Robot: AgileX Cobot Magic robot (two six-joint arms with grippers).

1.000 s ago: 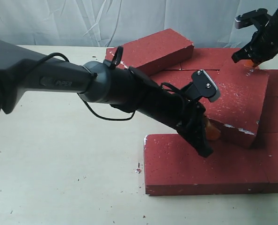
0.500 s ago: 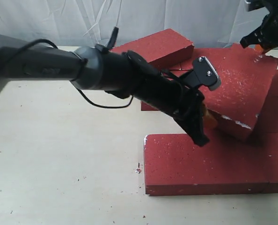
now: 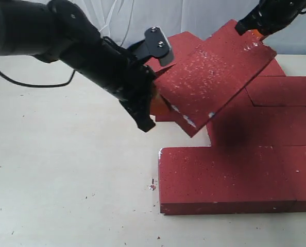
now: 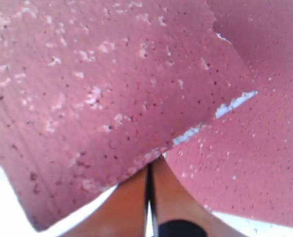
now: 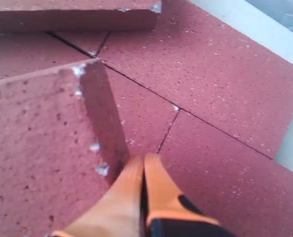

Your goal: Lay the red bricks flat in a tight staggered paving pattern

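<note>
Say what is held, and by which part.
A tilted red brick, pressed between two shut grippers: left gripper against its low end, right gripper against its high corner. Neither clamps it.

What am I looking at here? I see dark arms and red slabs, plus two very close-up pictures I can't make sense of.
This is a robot with two jointed arms, each ending in a grasping tool. The wide picture comes from a camera standing apart from the arms. The two close-ups come from cameras on the wrists, looking along the orange fingers. On the pale table lie flat red bricks, fitted together like paving. One brick is raised and tilted. Neither tool grips it: the left tool and the right tool are both shut and press against its opposite ends, seemingly pinching it between them.
</note>
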